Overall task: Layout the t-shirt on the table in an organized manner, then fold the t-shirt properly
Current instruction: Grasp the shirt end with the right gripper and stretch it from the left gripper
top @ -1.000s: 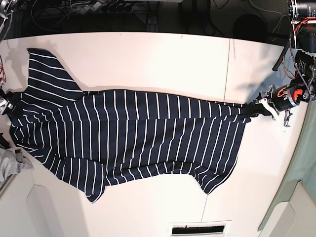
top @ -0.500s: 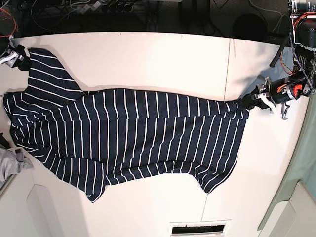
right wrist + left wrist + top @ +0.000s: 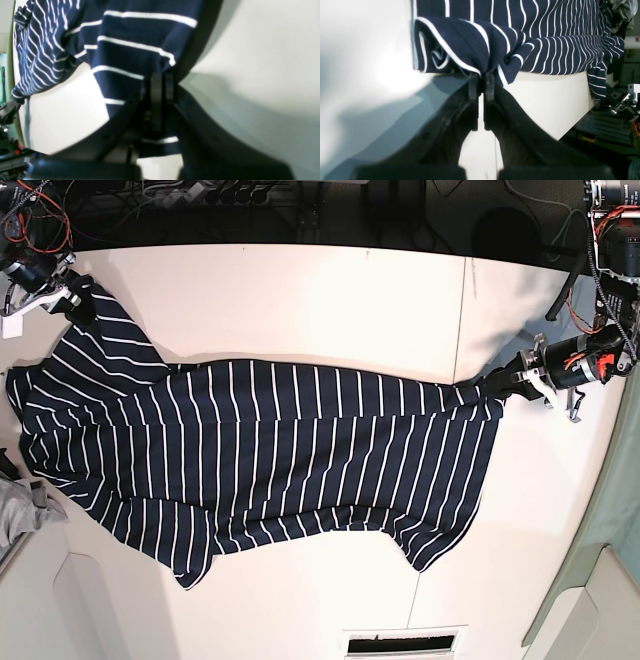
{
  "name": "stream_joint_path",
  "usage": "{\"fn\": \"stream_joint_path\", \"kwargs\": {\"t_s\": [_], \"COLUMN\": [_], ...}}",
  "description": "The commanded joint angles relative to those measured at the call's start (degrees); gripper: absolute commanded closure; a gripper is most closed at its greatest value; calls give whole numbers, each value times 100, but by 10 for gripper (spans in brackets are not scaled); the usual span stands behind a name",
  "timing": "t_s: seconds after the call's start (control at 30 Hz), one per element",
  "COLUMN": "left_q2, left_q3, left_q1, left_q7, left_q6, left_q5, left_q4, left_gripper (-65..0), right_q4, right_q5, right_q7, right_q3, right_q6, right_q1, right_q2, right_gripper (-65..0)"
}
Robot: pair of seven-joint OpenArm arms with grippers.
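The navy t-shirt [image 3: 280, 460] with thin white stripes lies stretched sideways across the white table [image 3: 300, 300]. In the base view my left gripper [image 3: 503, 385] is at the shirt's right end, shut on a bunched corner of the hem. The left wrist view shows its fingertips [image 3: 481, 80] pinching folded fabric [image 3: 475, 47] just off the tabletop. My right gripper [image 3: 78, 288] is at the far left corner, by the upper sleeve. In the right wrist view it [image 3: 160, 80] is shut on the t-shirt's edge [image 3: 135, 52]. The lower hem curls inward.
A small grey cloth [image 3: 20, 515] lies at the table's left edge. A thin dark seam [image 3: 462, 320] crosses the tabletop on the right. A slotted opening [image 3: 405, 644] sits near the front edge. Cables and dark equipment [image 3: 230, 200] run behind the table.
My right gripper has moved from the shirt's left edge up to the upper sleeve corner and shut on it. My left gripper kept its grip and shifted slightly away.
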State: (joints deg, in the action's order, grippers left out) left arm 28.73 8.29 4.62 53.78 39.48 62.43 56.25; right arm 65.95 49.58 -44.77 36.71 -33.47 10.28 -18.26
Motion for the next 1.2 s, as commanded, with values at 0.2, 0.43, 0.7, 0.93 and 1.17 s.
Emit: {"fn": "stream_joint_path", "kwargs": {"t_s": [0.2,0.43,0.7,0.93,1.17], "left_q2": [114,114,111,116,188], "left_q3": [26,26,26,26,28], "left_q1": [92,94,203,299,496], "left_q7": [-83,-435,-699,-960,-1003], "left_q6": [52,52,52,52,52], "left_q5": [74,-328,-793,-1185,-1226], "left_q4": [74,74,72,72,74], "left_gripper": [0,0,0,0,-197], "right_q4": [962,1434,850,-52,-17], "right_q5": [616,-101,-1130,-1786,-1606], "right_q7": [-223,116,573,1045,708], "right_q3": [17,17,-219,-723,-577], "right_q6": [-107,-81,-79,31,90], "right_q1": [-44,-844,-2057,-2498,-2337], "right_q2": [-94,-101,-175,-264,-269], "right_gripper": [0,0,0,0,-349]}}
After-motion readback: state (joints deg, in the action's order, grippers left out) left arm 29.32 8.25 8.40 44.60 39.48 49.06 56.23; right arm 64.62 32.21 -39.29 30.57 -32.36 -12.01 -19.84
